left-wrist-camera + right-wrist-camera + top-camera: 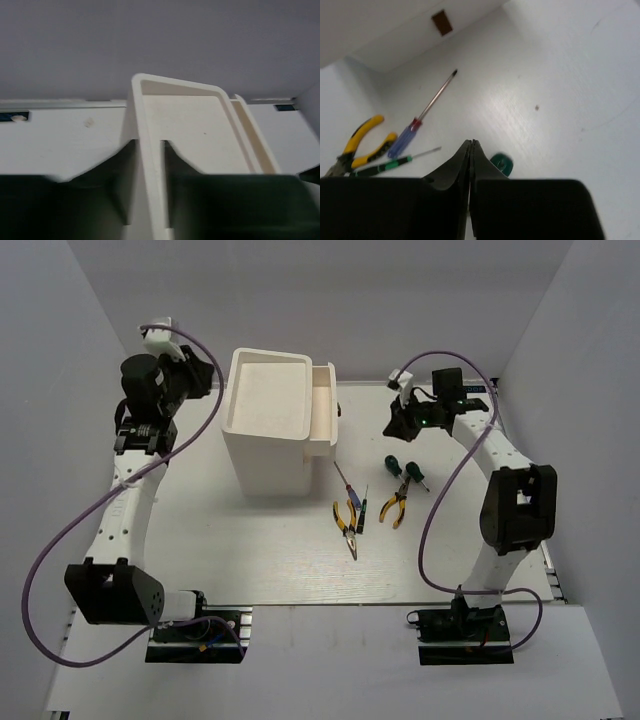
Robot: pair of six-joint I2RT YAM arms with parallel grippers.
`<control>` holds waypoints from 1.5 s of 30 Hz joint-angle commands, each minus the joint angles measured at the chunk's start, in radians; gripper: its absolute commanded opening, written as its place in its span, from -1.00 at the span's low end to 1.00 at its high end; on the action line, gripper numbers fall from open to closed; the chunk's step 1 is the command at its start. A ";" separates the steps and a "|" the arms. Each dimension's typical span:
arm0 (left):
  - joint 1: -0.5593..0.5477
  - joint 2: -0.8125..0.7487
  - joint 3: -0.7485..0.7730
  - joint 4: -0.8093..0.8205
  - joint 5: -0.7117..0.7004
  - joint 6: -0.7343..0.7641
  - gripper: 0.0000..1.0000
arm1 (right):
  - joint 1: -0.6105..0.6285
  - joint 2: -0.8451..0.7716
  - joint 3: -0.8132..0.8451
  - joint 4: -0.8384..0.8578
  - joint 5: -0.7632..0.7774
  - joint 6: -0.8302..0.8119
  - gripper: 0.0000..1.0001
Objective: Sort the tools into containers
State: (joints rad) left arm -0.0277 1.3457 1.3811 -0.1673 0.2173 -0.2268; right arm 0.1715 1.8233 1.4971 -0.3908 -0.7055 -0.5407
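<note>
Left wrist view: the lower third is filled by the dark, blurred body of the left gripper (149, 144). Its two fingers (122, 175) stand apart, and one rim of the tall white rectangular plastic box (175, 86) runs through the gap between them. Whether either finger touches that rim cannot be told here. The overhead view sets this gripper at the box's left side, near its far corner, and shows a shallow white drawer (322, 412) standing out from the box's right side. Right wrist view: the right gripper (471, 146) has its fingers pressed together with nothing between them. A round green screwdriver handle (501, 163) lies just beside the fingertips, half hidden behind the right finger. The box appears only as a cut-off white wall at the top left, bearing a small dark knob (441, 22). To the left of the fingertips lie a screwdriver with a blue-purple handle (410, 137), a thin screwdriver with a green-and-black handle (387, 165) and yellow-and-black-handled pliers (357, 145); the pliers' jaws are cut off by the gripper body. Only the overhead view shows the second yellow-and-black pliers (395, 506) and two short green-handled screwdrivers (392, 464) (415, 476) below the right gripper. Which of these two is the one beside the fingertips cannot be told. All the tools lie on the pale table (250, 550), to the right of the box.
</note>
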 commanded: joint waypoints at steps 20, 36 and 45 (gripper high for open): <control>-0.566 -0.030 -0.094 -0.425 0.113 -0.028 0.29 | 0.112 -0.173 -0.345 -0.464 0.529 0.434 0.35; -0.776 -0.099 -0.329 -0.265 -0.219 -0.195 0.34 | 0.151 -0.030 -0.408 -0.200 0.747 0.723 -0.16; -0.854 0.038 -0.347 -0.169 -0.259 -0.242 0.36 | 0.126 -0.158 -0.433 -0.279 0.612 0.674 -1.00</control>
State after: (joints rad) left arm -0.8658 1.3670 1.0523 -0.3882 -0.0074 -0.4339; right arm 0.3073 1.7477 1.0744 -0.6270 -0.0185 0.1616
